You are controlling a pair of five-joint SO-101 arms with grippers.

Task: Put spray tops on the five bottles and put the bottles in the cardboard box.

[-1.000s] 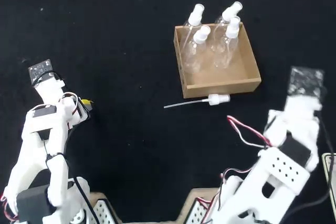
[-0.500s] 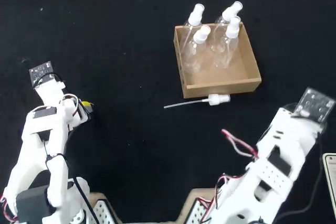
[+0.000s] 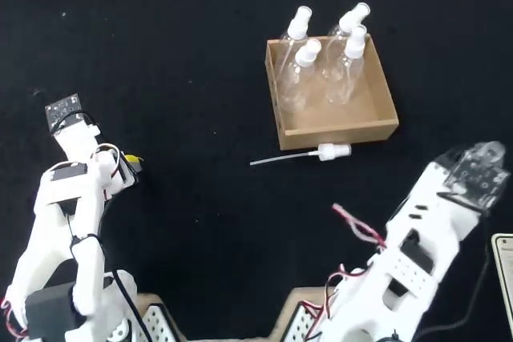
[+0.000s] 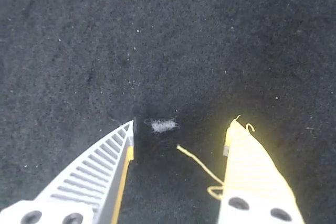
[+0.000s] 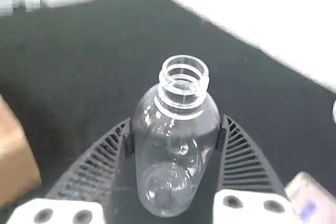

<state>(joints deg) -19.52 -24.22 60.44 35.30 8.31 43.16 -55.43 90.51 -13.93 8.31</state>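
Observation:
The cardboard box [image 3: 377, 127] stands right of centre at the back, with several clear bottles [image 3: 298, 78] capped with white spray tops leaning in it. A loose spray top [image 3: 333, 150] lies on the black cloth just in front of the box, its thin tube pointing left. My right gripper [image 5: 176, 127] is shut on a clear uncapped bottle [image 5: 176, 156], neck pointing away from the wrist. The right arm [image 3: 437, 214] stands at the near right, front-right of the box. My left gripper [image 4: 181, 129] is open and empty just over the cloth, at the left [image 3: 128, 167].
A corner of the box [image 5: 13, 166] shows beside my right fingers. A flat pale object [image 3: 505, 266] lies at the table's right edge by the right arm. Bare black cloth [image 3: 200, 78] spans the middle. Clutter lines the far edge.
The right arm's wrist has swung toward the near right, away from the box, and tilted. The left arm has not moved.

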